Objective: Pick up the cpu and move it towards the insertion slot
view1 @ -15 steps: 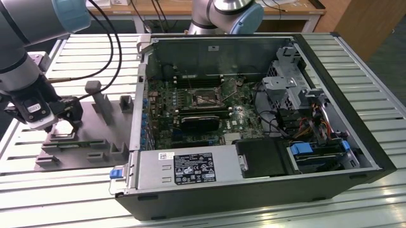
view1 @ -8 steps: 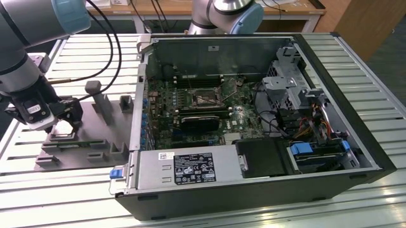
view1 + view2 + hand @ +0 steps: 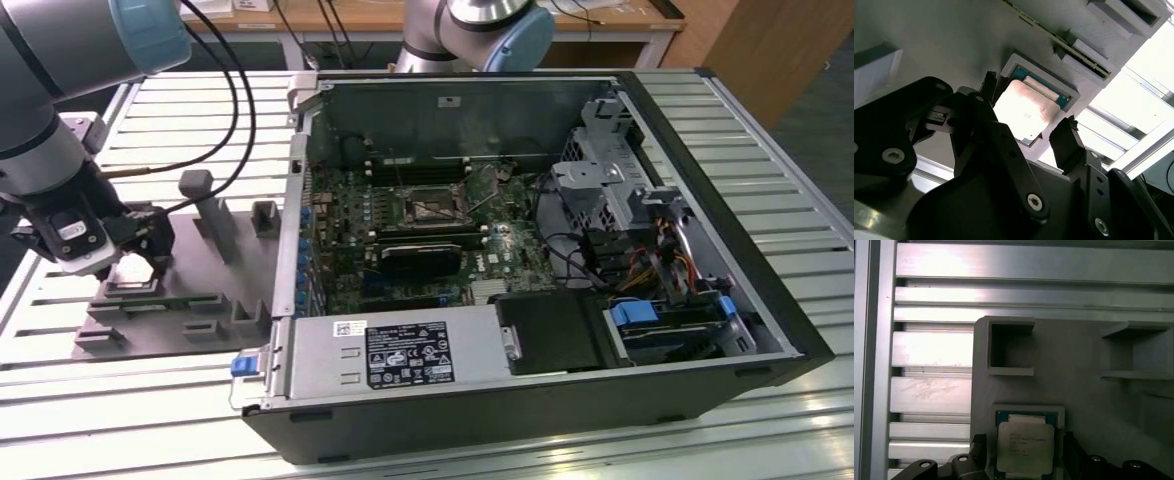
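Gripper (image 3: 131,262), black and two-fingered, over grey plastic fixture plate (image 3: 200,255) at the exterior view's left: spread open, gripping nothing, astride small square silver-topped cpu (image 3: 1026,110) seated flat in that plate. Best closed evenly on opposite edges, kept level, lifted straight. Farther right, inside open black computer case (image 3: 534,420), shiny-framed square insertion slot (image 3: 427,205), well apart. One cpu, one slot, one gripper.

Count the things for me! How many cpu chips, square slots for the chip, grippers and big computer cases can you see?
cpu: 1
insertion slot: 1
gripper: 1
computer case: 1
Total: 4
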Robot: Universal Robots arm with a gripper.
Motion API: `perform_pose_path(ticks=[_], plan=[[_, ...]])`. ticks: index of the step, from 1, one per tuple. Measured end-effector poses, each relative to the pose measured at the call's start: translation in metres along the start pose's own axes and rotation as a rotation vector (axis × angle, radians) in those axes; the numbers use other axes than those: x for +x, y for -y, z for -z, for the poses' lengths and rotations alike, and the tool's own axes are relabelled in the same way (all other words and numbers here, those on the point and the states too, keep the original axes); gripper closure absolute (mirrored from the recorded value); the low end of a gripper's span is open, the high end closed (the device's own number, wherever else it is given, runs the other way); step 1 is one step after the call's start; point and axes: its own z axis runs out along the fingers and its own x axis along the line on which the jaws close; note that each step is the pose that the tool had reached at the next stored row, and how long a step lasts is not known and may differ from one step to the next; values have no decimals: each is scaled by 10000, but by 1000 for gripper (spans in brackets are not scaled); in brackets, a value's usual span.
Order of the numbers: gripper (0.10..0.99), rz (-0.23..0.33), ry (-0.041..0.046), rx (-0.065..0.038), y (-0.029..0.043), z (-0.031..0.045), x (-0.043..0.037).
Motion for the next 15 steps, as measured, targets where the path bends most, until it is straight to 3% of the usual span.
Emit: perform_pose_path(ticks=[10,12,15], plan=[[392,0,-4,2,1,-16,0],[522,0,-5,3,1,-16,1],[541,0,-5,3,1,-17,1]])
